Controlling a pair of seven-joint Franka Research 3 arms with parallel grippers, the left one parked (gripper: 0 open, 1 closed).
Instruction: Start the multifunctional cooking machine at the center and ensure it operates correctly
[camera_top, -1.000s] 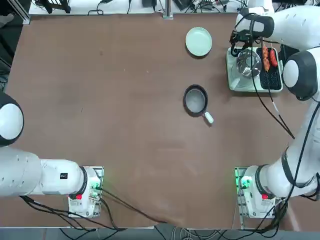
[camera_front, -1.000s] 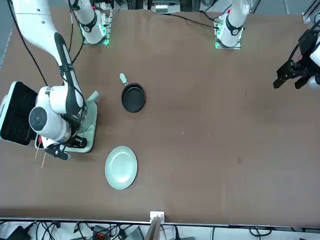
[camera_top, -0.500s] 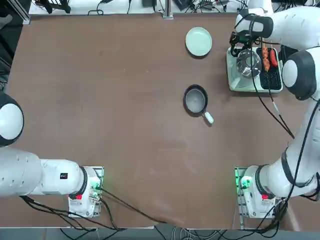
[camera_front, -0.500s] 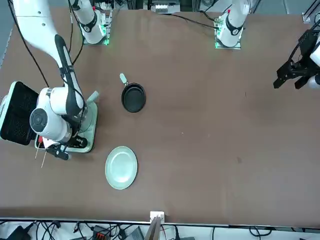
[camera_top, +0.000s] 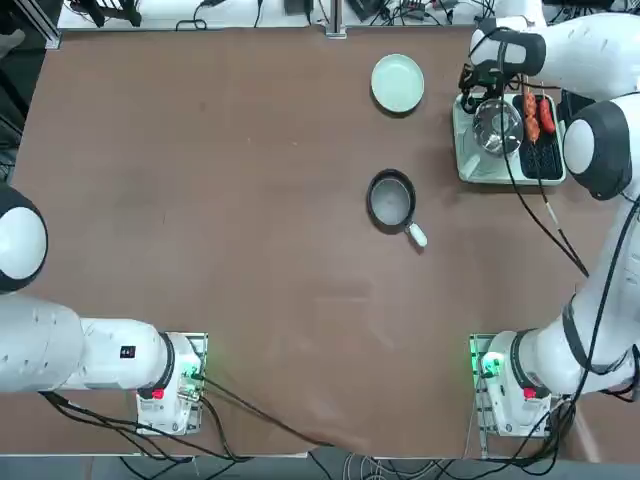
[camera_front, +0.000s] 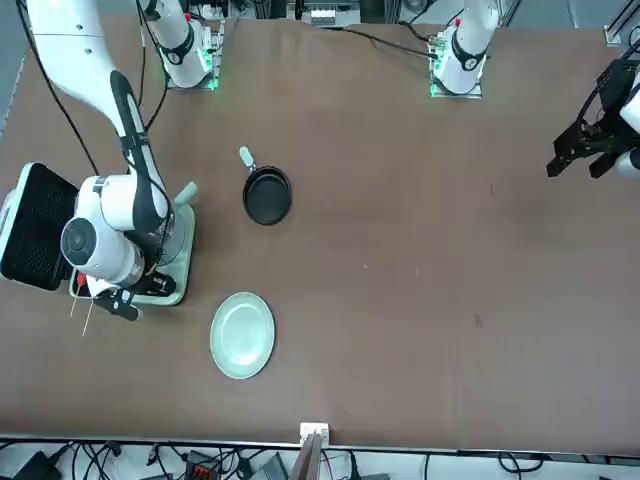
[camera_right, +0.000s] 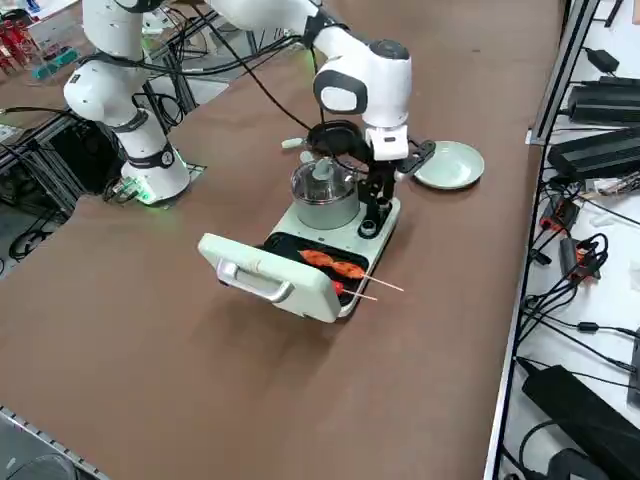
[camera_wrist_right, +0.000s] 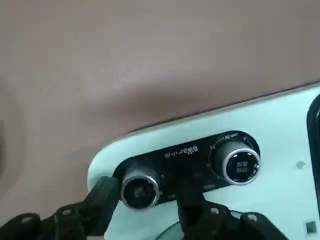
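Note:
The multifunctional cooking machine (camera_top: 500, 168) stands at the table's far right. It is pale mint green, with a glass-lidded steel pot (camera_top: 497, 125) and a black grill plate carrying two sausage skewers (camera_right: 335, 265). Its hinged lid (camera_right: 268, 275) lies open. My right gripper (camera_right: 372, 215) reaches down onto the control panel at the machine's far end. In the wrist view the gripper (camera_wrist_right: 147, 186) is open. Its fingers (camera_wrist_right: 105, 192) straddle one silver knob (camera_wrist_right: 140, 187), with a gap left on one side. A second knob (camera_wrist_right: 237, 164) sits beside it, untouched.
A small black frying pan (camera_top: 391, 200) with a white-tipped handle lies mid-table. A round pale green plate (camera_top: 397, 82) sits just left of the machine near the far edge. My right arm's black cable (camera_top: 540, 215) hangs over the table before the machine.
The right gripper has shifted only slightly at the knob panel. The machine, pan and plate have not moved.

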